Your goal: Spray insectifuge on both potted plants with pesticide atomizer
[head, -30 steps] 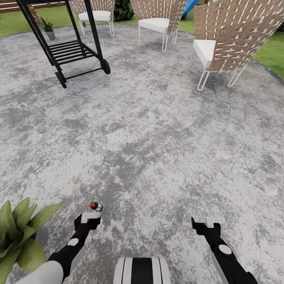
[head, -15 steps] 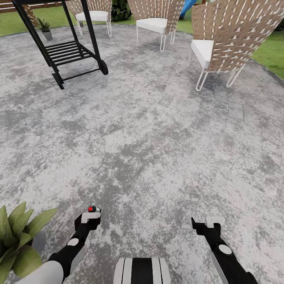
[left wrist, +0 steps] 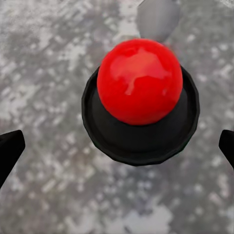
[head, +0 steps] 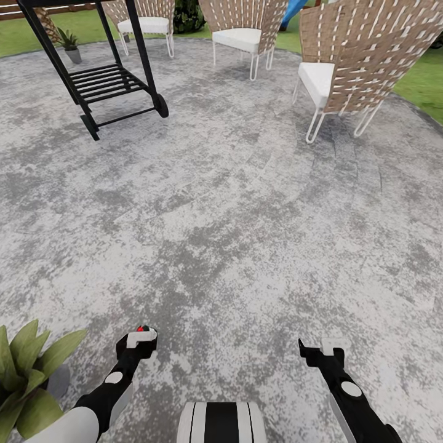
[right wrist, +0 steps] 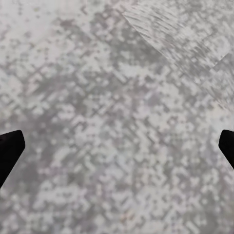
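Note:
The pesticide atomizer (left wrist: pixel 140 83) stands on the stone patio, seen from above as a red round button on a dark round top. In the head view only its red tip (head: pixel 144 329) peeks over my left gripper (head: pixel 141 338). My left gripper (left wrist: pixel 118 148) hangs open right above it, one black fingertip (left wrist: pixel 9 150) at each side and apart from it. The bottle's body is hidden. One potted plant (head: pixel 27 369) with broad green leaves sits at the near left, beside my left arm. A second small potted plant (head: pixel 69 42) stands far off at the patio's edge. My right gripper (head: pixel 321 349) is open over bare stone (right wrist: pixel 117 112).
A black slatted cart on wheels (head: pixel 104 80) stands at the far left. Wicker chairs with white cushions (head: pixel 344 61) line the back and right of the patio (head: pixel 234 203). Green lawn (head: pixel 424 86) lies beyond its rim.
The view has slid slightly forward. The atomizer's red top has drawn in under my left gripper and is now mostly hidden behind it. The near plant sits lower in view.

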Robot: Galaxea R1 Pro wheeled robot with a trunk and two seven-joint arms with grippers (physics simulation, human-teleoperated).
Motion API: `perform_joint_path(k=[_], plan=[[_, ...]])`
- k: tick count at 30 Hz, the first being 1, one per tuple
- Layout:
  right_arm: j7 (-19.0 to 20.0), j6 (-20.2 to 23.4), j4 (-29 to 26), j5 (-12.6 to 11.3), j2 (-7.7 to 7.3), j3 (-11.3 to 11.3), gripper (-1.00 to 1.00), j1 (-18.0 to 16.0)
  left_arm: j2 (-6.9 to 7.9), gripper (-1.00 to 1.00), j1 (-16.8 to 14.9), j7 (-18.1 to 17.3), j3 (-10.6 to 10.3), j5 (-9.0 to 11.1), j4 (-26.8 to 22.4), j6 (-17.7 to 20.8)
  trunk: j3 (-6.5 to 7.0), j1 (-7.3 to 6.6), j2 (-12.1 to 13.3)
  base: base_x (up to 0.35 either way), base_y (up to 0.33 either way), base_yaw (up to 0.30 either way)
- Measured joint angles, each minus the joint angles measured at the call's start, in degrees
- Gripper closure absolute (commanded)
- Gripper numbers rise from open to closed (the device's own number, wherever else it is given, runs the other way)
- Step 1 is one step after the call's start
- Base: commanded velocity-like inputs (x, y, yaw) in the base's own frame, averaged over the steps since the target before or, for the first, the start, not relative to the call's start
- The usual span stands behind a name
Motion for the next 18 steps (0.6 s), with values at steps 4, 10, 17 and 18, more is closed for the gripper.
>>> perform_joint_path(k=[4,10,17,18], plan=[[0.0,0.0,0.0,0.0,0.00,0.0,-1.00,0.0,-0.01,-1.00,0.0,0.0,0.0,0.0,0.0,-0.1,0.08,0.00,0.0,0.001,0.000,0.000],[0.0,0.0,0.0,0.0,0.00,0.0,-1.00,0.0,0.01,-1.00,0.0,0.0,0.0,0.0,0.0,-0.1,0.35,0.00,0.0,0.000,0.000,0.000],[0.0,0.0,0.0,0.0,0.00,0.0,-1.00,0.0,0.03,-1.00,0.0,0.0,0.0,0.0,0.0,-0.2,0.43,0.00,0.0,0.000,0.000,0.000],[0.0,0.0,0.0,0.0,0.00,0.0,-1.00,0.0,0.04,-1.00,0.0,0.0,0.0,0.0,0.0,-0.2,0.48,0.00,0.0,0.000,0.000,0.000]])
